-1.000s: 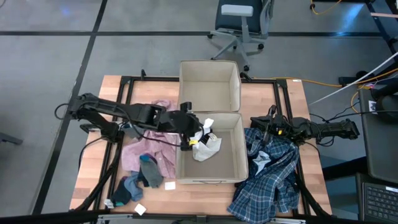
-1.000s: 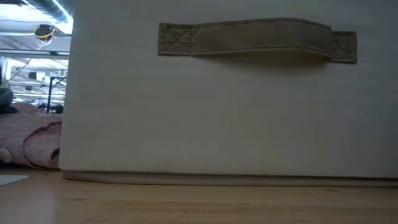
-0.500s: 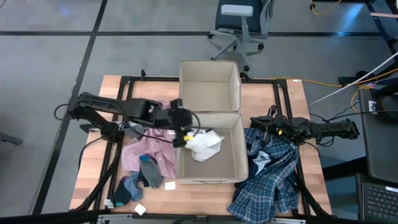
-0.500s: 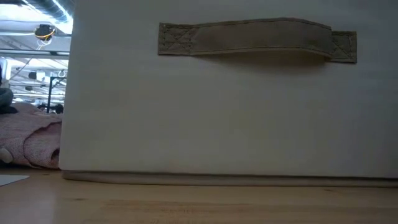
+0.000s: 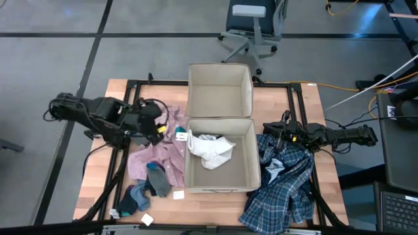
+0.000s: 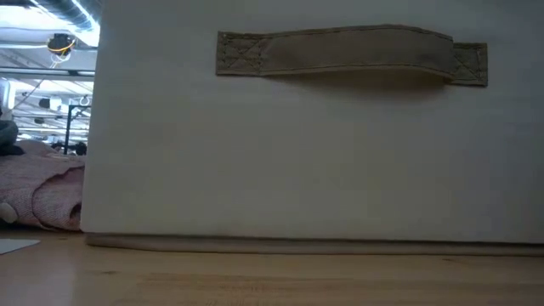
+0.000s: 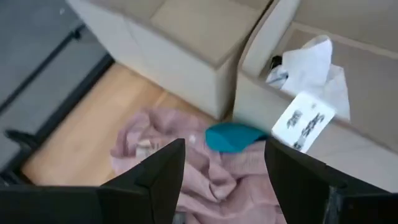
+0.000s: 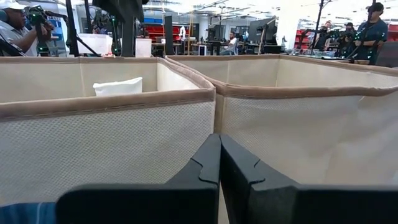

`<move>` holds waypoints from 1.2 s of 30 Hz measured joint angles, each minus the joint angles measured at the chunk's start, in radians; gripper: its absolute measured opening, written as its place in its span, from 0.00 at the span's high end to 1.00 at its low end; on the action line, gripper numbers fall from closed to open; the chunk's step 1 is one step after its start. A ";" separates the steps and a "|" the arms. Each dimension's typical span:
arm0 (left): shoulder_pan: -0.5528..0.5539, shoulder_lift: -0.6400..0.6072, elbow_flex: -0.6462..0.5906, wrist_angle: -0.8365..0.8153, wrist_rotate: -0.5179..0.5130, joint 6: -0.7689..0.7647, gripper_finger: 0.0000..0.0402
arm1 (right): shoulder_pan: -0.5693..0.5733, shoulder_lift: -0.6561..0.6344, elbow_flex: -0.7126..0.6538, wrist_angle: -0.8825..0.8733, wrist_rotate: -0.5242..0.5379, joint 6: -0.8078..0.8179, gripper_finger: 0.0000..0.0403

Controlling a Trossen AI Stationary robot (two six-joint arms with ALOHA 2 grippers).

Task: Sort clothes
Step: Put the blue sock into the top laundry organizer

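My left gripper [image 5: 161, 132] [image 7: 224, 180] hangs open over the pink shirt [image 5: 151, 156] [image 7: 199, 183], left of the near beige bin [image 5: 251, 171]. A teal sock [image 7: 233, 137] lies on the pink shirt just ahead of its fingers. The white top [image 5: 210, 149] [image 7: 308, 65] lies inside the near bin, its printed label [image 7: 303, 113] draped over the bin's left rim. More socks [image 5: 147, 186] lie on the shirt's near edge and on the table. The blue-white plaid shirt [image 5: 284, 186] is heaped on the right. My right gripper [image 5: 268, 130] [image 8: 219, 168] rests shut beside the near bin's right wall.
A second beige bin [image 5: 220, 68] stands behind the near one and holds nothing that shows. In the low view the near bin's wall and strap handle [image 6: 340, 53] fill the picture, with the pink shirt [image 6: 42, 191] at its left. Small white tags [image 5: 177, 194] lie near the front edge.
My left gripper has opened and let go of the white top, which has dropped and spread out inside the near bin. The gripper has then drawn back toward the table's left edge, turning as it went, and now hangs over the pink shirt.
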 joint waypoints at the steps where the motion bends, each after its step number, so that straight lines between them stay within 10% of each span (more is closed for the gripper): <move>1: -0.005 -0.017 -0.032 0.002 0.000 -0.027 0.48 | 0.000 0.000 0.000 0.000 0.000 0.000 0.98; 19: -0.019 -0.049 -0.534 0.338 0.027 -0.271 0.48 | 0.000 0.000 0.000 0.000 0.002 0.002 0.98; 31: 0.008 -0.049 -0.784 0.837 -0.079 -0.043 0.48 | 0.000 0.000 0.000 0.000 0.018 0.005 0.98; 36: 0.062 -0.049 -0.846 1.002 0.023 0.066 0.48 | 0.000 0.000 0.000 0.000 0.018 0.045 0.98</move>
